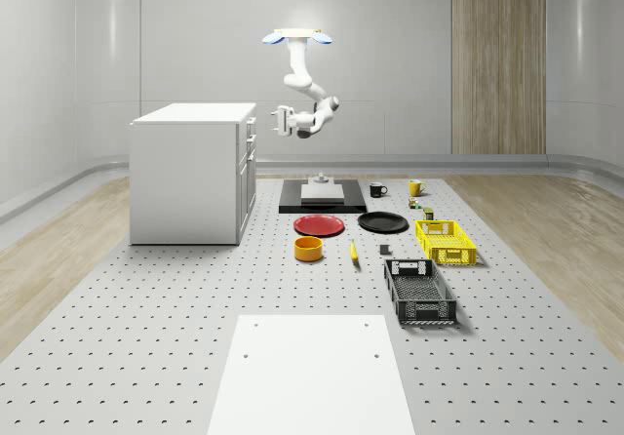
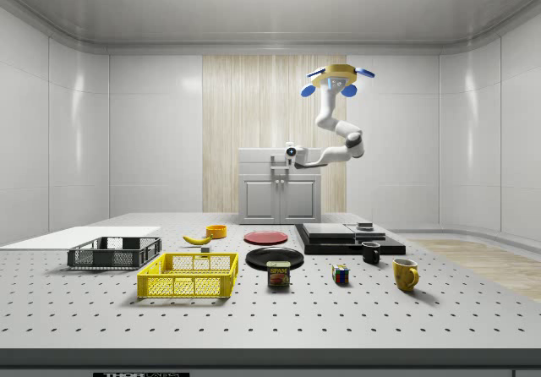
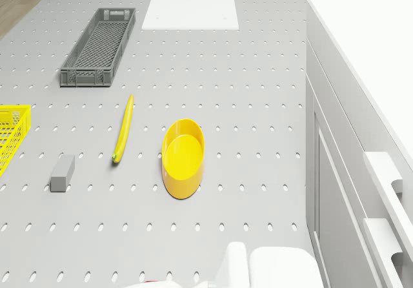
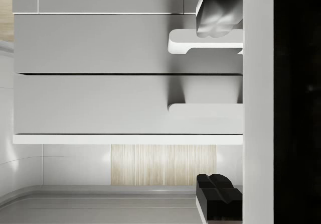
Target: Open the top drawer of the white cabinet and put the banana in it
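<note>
Here, perforated grey table (image 1: pixel 146 337), white cabinet (image 1: pixel 185 177), pale panelled walls, hovering drone (image 1: pixel 296 36)

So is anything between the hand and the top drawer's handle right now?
Nothing visible. The drone hovers beside the white cabinet, and the hand hangs in open air facing the top drawer handle. In the wrist view one finger sits near it, not touching. The banana lies on the table.
</note>
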Motion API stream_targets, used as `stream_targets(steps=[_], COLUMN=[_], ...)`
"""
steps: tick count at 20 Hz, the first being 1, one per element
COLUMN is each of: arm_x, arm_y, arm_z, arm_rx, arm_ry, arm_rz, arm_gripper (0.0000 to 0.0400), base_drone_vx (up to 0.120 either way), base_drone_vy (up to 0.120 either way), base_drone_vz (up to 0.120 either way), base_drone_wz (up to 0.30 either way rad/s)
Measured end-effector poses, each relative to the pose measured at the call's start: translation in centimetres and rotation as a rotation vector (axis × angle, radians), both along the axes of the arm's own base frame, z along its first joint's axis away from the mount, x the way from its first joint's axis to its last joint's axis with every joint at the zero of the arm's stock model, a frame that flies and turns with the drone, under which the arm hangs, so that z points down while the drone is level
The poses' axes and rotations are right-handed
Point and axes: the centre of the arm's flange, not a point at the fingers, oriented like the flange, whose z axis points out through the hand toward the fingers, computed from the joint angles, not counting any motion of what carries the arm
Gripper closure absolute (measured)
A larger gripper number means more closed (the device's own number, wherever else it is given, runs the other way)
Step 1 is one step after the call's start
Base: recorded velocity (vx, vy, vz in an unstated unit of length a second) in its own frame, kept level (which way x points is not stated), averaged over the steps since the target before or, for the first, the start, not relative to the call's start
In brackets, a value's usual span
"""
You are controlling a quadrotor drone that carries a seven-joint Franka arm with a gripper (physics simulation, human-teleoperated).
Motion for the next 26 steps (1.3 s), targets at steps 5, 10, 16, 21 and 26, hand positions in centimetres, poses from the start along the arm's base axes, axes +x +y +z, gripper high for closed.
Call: stream_targets(steps=[5,10,16,21,26], arm_x=[0.0,0.1,1.9,3.7,4.6], arm_y=[1.0,1.3,1.5,1.5,1.9], arm_z=[0.0,-0.1,0.0,0.0,0.0], arm_rx=[0.0,0.0,0.0,0.0,0.0], arm_ry=[0.0,0.0,0.0,0.0,0.0], arm_rz=[0.0,0.0,0.0,0.0,0.0], arm_gripper=[0.0,0.0,0.0,0.0,0.0], base_drone_vx=[0.0,0.0,0.0,0.0,0.0], base_drone_vy=[-0.12,-0.024,0.0,0.0,0.0], base_drone_vz=[0.0,0.0,0.0,0.0,0.0], base_drone_wz=[0.0,0.0,0.0,0.0,0.0])
